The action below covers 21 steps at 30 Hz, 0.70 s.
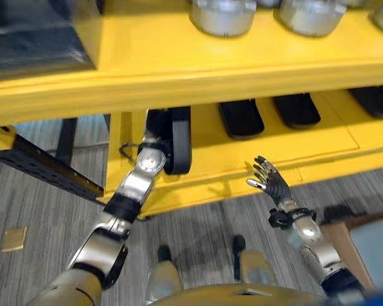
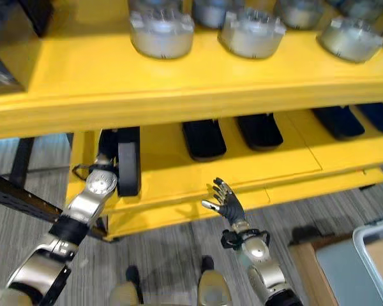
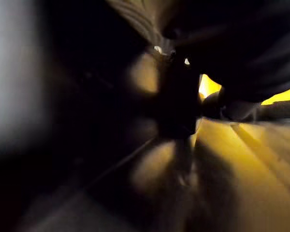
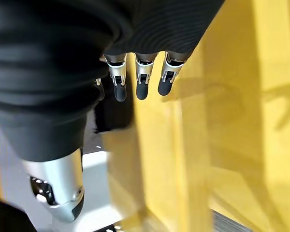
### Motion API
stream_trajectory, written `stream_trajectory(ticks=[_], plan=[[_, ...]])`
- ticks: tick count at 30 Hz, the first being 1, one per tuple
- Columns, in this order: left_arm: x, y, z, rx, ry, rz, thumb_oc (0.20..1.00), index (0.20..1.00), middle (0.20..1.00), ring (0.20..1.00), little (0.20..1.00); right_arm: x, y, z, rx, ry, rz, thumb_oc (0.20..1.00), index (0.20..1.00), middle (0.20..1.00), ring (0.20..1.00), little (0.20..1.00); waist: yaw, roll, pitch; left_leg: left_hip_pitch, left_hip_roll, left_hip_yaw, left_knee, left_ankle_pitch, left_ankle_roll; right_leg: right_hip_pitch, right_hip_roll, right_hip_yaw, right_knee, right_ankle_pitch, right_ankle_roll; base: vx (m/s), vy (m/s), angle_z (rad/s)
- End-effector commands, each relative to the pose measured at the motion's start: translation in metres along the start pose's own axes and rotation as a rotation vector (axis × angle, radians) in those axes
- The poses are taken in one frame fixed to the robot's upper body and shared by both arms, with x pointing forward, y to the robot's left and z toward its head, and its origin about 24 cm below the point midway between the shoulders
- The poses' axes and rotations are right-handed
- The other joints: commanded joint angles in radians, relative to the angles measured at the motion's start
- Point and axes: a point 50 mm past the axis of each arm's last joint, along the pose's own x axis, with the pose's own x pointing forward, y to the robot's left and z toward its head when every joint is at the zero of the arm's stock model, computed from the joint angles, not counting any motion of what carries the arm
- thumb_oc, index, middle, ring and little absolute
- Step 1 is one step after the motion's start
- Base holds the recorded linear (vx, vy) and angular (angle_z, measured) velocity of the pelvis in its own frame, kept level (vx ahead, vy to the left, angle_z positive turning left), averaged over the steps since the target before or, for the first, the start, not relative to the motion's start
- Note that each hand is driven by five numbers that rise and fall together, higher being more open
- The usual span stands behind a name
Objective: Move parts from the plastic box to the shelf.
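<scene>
Two silver-grey robot arms with black bands; the right robot hand (image 1: 270, 181) has silver fingers (image 4: 142, 77) with dark tips and a dark ribbed cover.

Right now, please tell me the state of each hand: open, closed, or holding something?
Left hand: at the black part by the lower shelf; fingers hidden, cannot be told.
Right hand: open, fingers relaxed, holding nothing.

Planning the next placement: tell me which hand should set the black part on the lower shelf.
Left, probably. The left hand is already at the black part by the lower shelf, though whether it holds it cannot be told; the right hand hangs open and empty.
</scene>
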Motion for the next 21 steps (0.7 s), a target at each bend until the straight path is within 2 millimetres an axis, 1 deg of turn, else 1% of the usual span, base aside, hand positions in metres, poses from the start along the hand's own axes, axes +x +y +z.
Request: stream_trajectory(ticks=[1,4,5,6,7,8,13,16,17,19,21], plan=[[0.002,0.015,-0.006,-0.006,0.007,0.122,0.2,0.2,0.2,0.2,0.2,-0.01,0.004,0.013,0.053,-0.096,-0.001,1.0,1.0,1.0,1.0,1.0,-0.01,0.009,-0.076,-0.031,0.06,-0.004,0.059,-0.002,-0.012,0.029,0.015,0.023,0.037,-0.034,0.007,-0.22,-0.025,-0.16],[0.021,0.024,0.005,-0.024,0.01,0.205,0.2,0.2,0.2,0.2,0.2,-0.008,0.007,0.017,0.047,-0.115,0.011,1.0,1.0,1.0,1.0,1.0,-0.024,0.013,-0.062,-0.111,0.075,-0.016,0.129,-0.02,-0.018,-0.058,0.019,0.027,0.123,-0.06,0.0,-0.1,-0.037,-0.23],[0.022,0.024,0.005,-0.024,0.009,0.205,0.2,0.2,0.2,0.2,0.2,-0.008,0.007,0.017,0.047,-0.115,0.011,1.0,1.0,1.0,1.0,1.0,-0.025,0.014,-0.065,-0.117,0.075,-0.018,0.133,-0.021,-0.018,-0.063,0.019,0.027,0.126,-0.061,0.0,-0.07,-0.025,-0.18],[0.027,0.03,0.009,-0.041,0.008,0.239,0.2,0.2,0.2,0.2,0.2,-0.008,0.006,0.018,0.046,-0.119,0.01,1.0,1.0,1.0,1.0,1.0,-0.028,0.015,-0.063,-0.139,0.078,-0.021,0.153,-0.025,-0.019,-0.088,0.021,0.027,0.147,-0.067,-0.003,-0.07,-0.048,-0.17],[0.036,0.043,0.016,-0.061,-0.003,0.302,0.2,0.2,0.2,0.2,0.2,-0.009,0.006,0.02,0.044,-0.128,0.011,1.0,1.0,1.0,1.0,1.0,-0.032,0.017,-0.059,-0.174,0.084,-0.031,0.178,-0.028,-0.02,-0.127,0.023,0.027,0.18,-0.075,-0.006,-0.07,-0.048,-0.11],[0.036,0.043,0.016,-0.061,-0.004,0.303,0.2,0.2,0.2,0.2,0.2,-0.008,0.006,0.02,0.044,-0.129,0.011,1.0,1.0,1.0,1.0,1.0,-0.034,0.018,-0.062,-0.181,0.084,-0.033,0.182,-0.029,-0.021,-0.132,0.023,0.026,0.183,-0.076,-0.006,-0.06,-0.049,0.01],[0.051,0.08,0.026,-0.066,-0.018,0.435,0.2,0.2,0.2,0.2,0.2,-0.013,0.001,0.019,0.041,-0.13,0.001,1.0,1.0,1.0,1.0,1.0,-0.042,0.025,-0.08,-0.267,0.092,-0.058,0.235,-0.039,-0.022,-0.215,0.033,0.02,0.238,-0.092,-0.011,-0.02,-0.05,0.04],[0.054,0.093,0.027,-0.065,-0.019,0.478,0.2,0.2,0.2,0.2,0.2,-0.017,-0.002,0.018,0.042,-0.13,-0.005,1.0,1.0,1.0,1.0,1.0,-0.046,0.029,-0.092,-0.304,0.095,-0.066,0.258,-0.049,-0.024,-0.244,0.034,0.017,0.254,-0.102,-0.011,-0.01,-0.037,0.12],[0.054,0.093,0.027,-0.065,-0.019,0.478,0.2,0.2,0.2,0.2,0.2,-0.017,-0.002,0.018,0.042,-0.13,-0.005,1.0,1.0,1.0,1.0,1.0,-0.046,0.029,-0.092,-0.304,0.095,-0.066,0.258,-0.049,-0.024,-0.244,0.034,0.017,0.254,-0.102,-0.011,0.01,-0.018,0.04],[0.057,0.111,0.031,-0.056,-0.029,0.531,0.2,0.2,0.2,0.2,0.2,-0.02,-0.005,0.014,0.05,-0.114,-0.018,1.0,1.0,1.0,1.0,1.0,-0.046,0.032,-0.104,-0.33,0.095,-0.073,0.267,-0.052,-0.022,-0.276,0.036,0.018,0.27,-0.104,-0.013,0.0,-0.02,0.04],[0.056,0.118,0.03,-0.047,-0.031,0.553,0.2,0.2,0.2,0.2,0.2,-0.022,-0.006,0.012,0.053,-0.11,-0.017,1.0,1.0,1.0,1.0,1.0,-0.044,0.033,-0.111,-0.34,0.096,-0.074,0.269,-0.053,-0.022,-0.286,0.036,0.017,0.27,-0.105,-0.012,0.01,-0.01,0.05]])
